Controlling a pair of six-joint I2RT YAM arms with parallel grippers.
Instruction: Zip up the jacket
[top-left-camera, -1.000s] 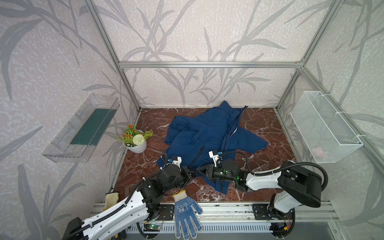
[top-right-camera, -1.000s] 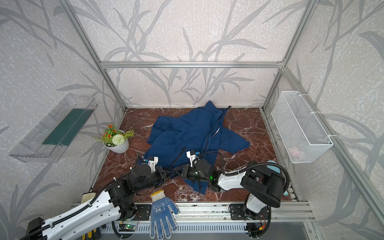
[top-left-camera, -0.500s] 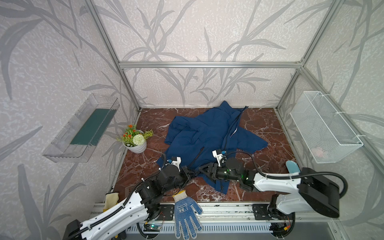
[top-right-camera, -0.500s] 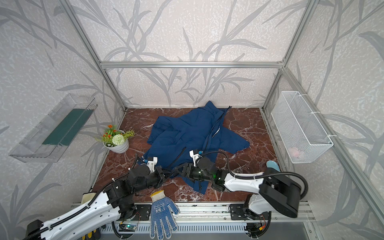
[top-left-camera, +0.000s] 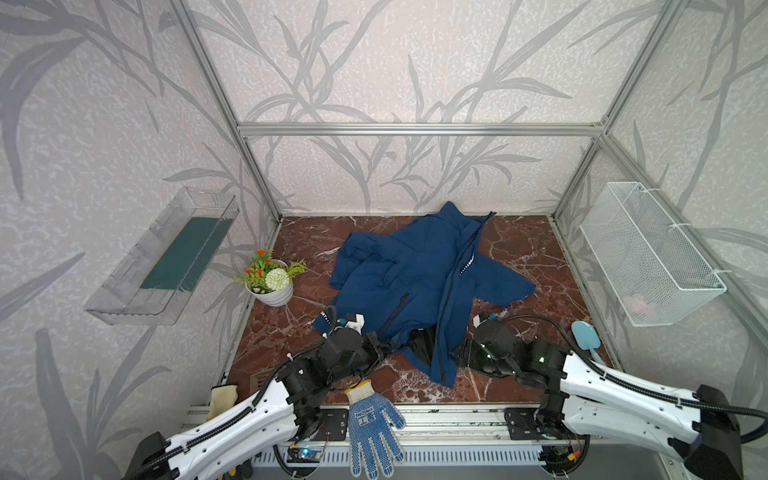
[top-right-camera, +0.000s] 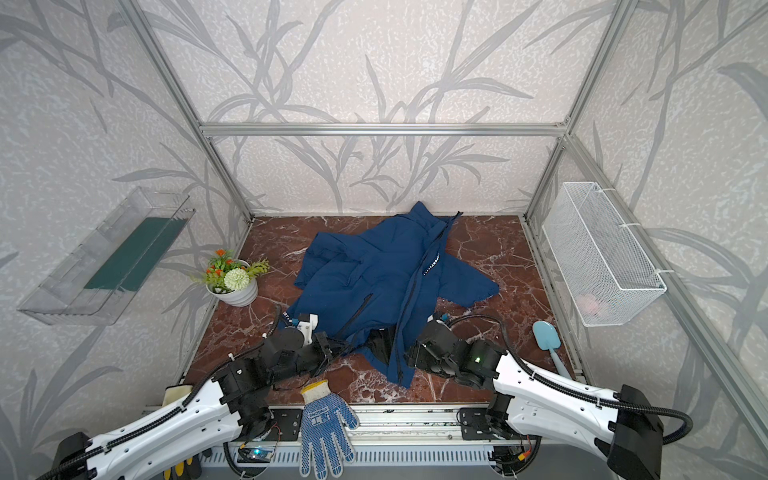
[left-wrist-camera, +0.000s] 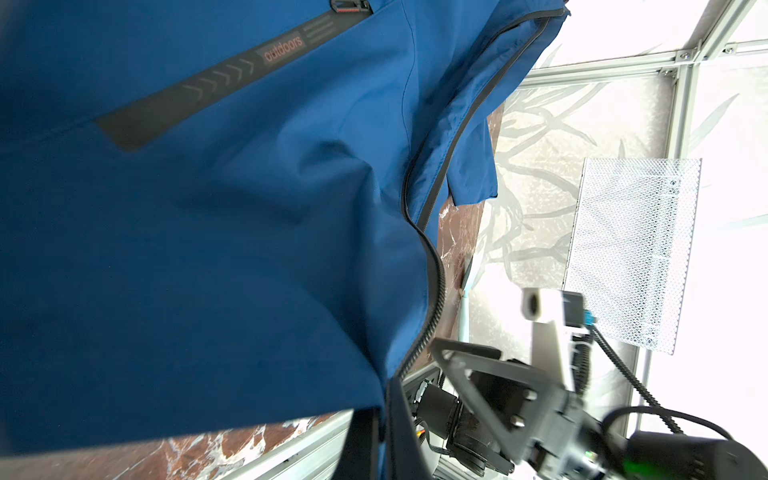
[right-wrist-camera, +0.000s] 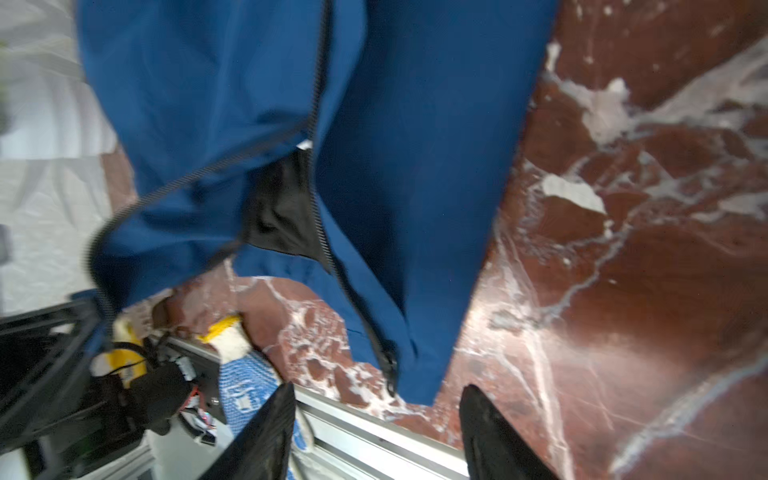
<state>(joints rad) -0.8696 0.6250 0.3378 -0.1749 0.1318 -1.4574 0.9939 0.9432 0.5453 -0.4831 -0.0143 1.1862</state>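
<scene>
The navy jacket (top-left-camera: 415, 282) (top-right-camera: 374, 274) lies spread on the marble floor, its front zipper (top-left-camera: 446, 299) parted at the near hem, where black lining shows. My left gripper (top-left-camera: 384, 347) (top-right-camera: 338, 345) is shut on the left front panel's hem beside the zipper teeth; in the left wrist view blue fabric (left-wrist-camera: 208, 249) runs into the closed jaws (left-wrist-camera: 374, 436). My right gripper (top-left-camera: 455, 353) (top-right-camera: 409, 353) stands open just right of the other panel. In the right wrist view its fingers (right-wrist-camera: 266, 436) flank bare floor, the zipper end (right-wrist-camera: 388, 365) just ahead, untouched.
A blue-dotted white glove (top-left-camera: 372, 428) lies over the front rail and a yellowish glove (top-left-camera: 222, 399) at the front left. A flower pot (top-left-camera: 270, 286) stands left of the jacket, a light-blue shovel (top-left-camera: 586, 336) right. A wire basket (top-left-camera: 648, 257) and a clear tray (top-left-camera: 166, 253) hang on the walls.
My right gripper opened, let go of the jacket's hem and drew back to the right. My left gripper closed fully on the hem and stayed in place.
</scene>
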